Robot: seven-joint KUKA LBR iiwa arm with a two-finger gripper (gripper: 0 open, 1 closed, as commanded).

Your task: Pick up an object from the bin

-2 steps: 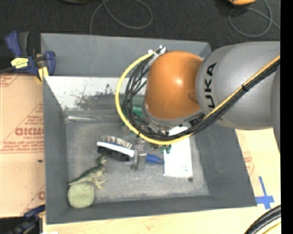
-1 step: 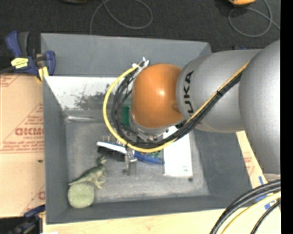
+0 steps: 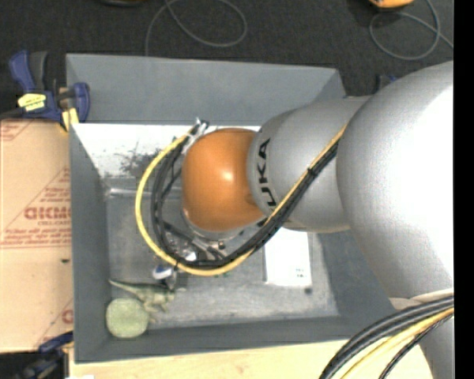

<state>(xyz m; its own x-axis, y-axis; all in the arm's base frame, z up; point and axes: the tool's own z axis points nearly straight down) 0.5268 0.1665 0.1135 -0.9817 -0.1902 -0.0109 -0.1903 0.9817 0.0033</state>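
Tool [image 3: 167, 273], apart or together I cannot tell, just above a spindly green figure [image 3: 146, 294]; a fuzzy round green ball [image 3: 126, 319] touches it; smooth grey metal bin [image 3: 91, 212].

The one camera looked down on the grey metal bin [image 3: 87, 227] from above and a little to one side — close in, with the arm [image 3: 379, 156] reaching from the view's right.

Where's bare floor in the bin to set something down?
Bare floor: along the near wall between the round green lump and the white card, and in the far left corner. Crowded around the gripper, beside the thin green thing.
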